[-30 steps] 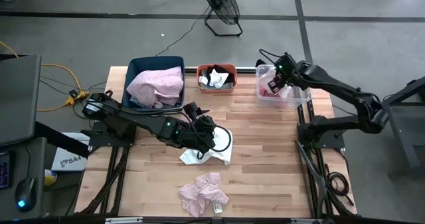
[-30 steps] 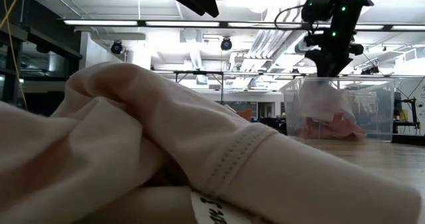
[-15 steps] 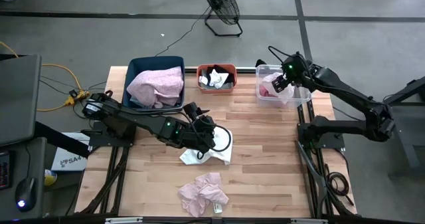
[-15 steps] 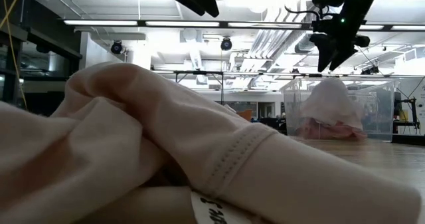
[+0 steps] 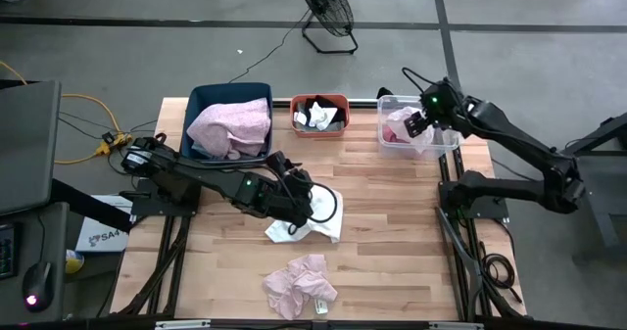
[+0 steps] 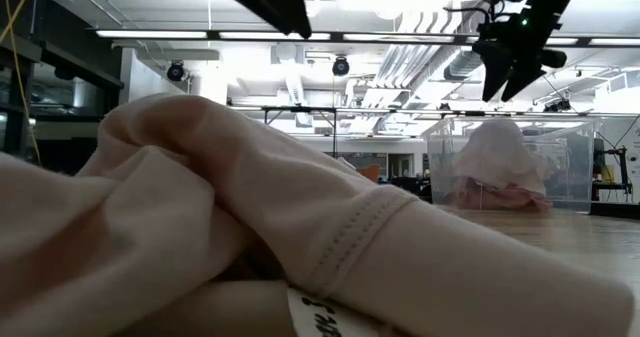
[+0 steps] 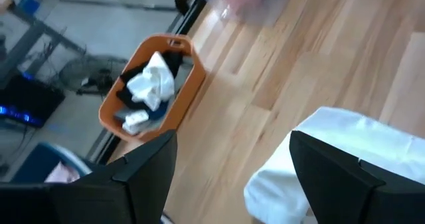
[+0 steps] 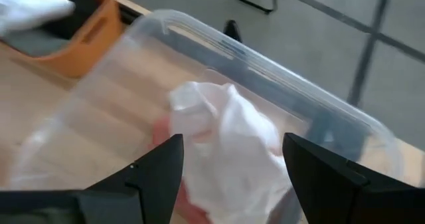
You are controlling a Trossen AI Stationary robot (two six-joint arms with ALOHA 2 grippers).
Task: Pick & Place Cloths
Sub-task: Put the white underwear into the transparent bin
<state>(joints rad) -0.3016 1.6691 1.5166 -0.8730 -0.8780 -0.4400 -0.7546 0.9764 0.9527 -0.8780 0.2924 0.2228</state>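
My right pincer (image 8: 226, 177), fingers apart, is hovering over the clear bin (image 5: 416, 134); the white cloth (image 8: 229, 144) is lying just beneath it. Its tag writing is unreadable.

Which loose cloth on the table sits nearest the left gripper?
The white cloth, directly under the open left gripper. The pink cloth lies apart, near the table's front edge.

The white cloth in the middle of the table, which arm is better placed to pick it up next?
Left. The left gripper hangs open right over the white cloth, while the right gripper is open above the clear bin at the table's far right corner.
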